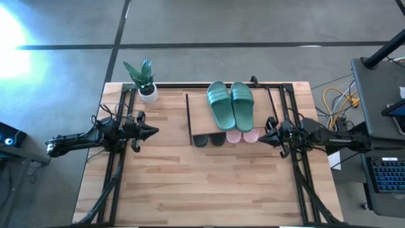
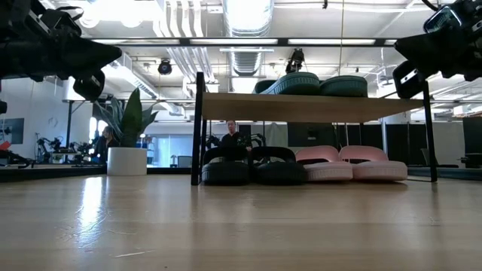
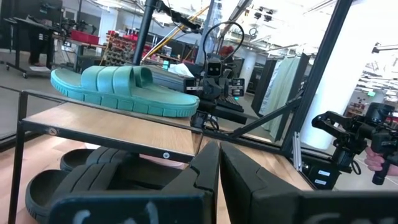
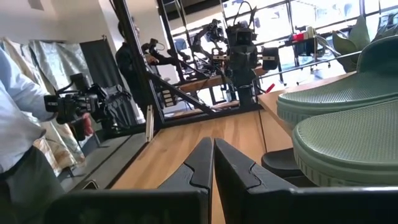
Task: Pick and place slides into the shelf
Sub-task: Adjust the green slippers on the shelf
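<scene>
A: Where do we stand with the slides?

B: We see all six on the shelf (image 1: 190, 117), which sits against the desk's (image 1: 202, 190) far edge. The dark green pair (image 1: 230, 104) lies on the top board, long axes running from far edge to near edge. Below it, heels poke out toward the near edge: the black pair (image 2: 252, 167) on the left side, the pale pink pair (image 2: 350, 164) on the right.

A: And our grippers?

B: Our left gripper (image 1: 150, 132) hangs by the desk's left edge, fingers pressed together, holding nothing. Our right gripper (image 1: 266, 134) hangs by the right edge, likewise closed and empty. Both point inward at the shelf; the right one is much nearer, just beside the pink heels.

A: The slides themselves?

B: Ribbed wide straps, thick rubber soles, sitting flat. We judge the placing complete; nothing lies loose on the desk.
</scene>
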Tool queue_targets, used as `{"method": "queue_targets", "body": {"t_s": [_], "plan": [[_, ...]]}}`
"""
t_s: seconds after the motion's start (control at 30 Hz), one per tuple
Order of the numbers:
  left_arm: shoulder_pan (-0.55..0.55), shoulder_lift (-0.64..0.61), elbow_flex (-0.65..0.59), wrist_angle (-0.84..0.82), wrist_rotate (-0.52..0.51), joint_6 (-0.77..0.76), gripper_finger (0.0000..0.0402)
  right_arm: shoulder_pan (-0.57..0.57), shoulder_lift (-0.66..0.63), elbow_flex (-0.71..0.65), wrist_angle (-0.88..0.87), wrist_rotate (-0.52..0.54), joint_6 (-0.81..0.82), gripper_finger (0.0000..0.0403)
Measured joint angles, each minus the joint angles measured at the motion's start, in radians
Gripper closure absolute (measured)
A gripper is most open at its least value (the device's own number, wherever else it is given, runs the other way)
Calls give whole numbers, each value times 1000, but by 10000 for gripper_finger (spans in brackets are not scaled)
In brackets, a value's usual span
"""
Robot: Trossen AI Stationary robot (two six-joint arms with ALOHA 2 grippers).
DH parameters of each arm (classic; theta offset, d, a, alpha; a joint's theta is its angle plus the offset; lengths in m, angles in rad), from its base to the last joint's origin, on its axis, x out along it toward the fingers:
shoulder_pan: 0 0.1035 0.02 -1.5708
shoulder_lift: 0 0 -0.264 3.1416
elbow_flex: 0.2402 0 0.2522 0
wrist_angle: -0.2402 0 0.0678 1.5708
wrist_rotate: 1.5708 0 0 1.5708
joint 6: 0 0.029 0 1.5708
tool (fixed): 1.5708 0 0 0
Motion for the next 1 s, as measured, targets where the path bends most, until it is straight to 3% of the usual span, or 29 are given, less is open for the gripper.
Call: {"method": "queue_targets", "body": {"t_s": [1.0], "plan": [[0,3,0,24,0,-86,402,0,-1,0,5,1,45,394]]}}
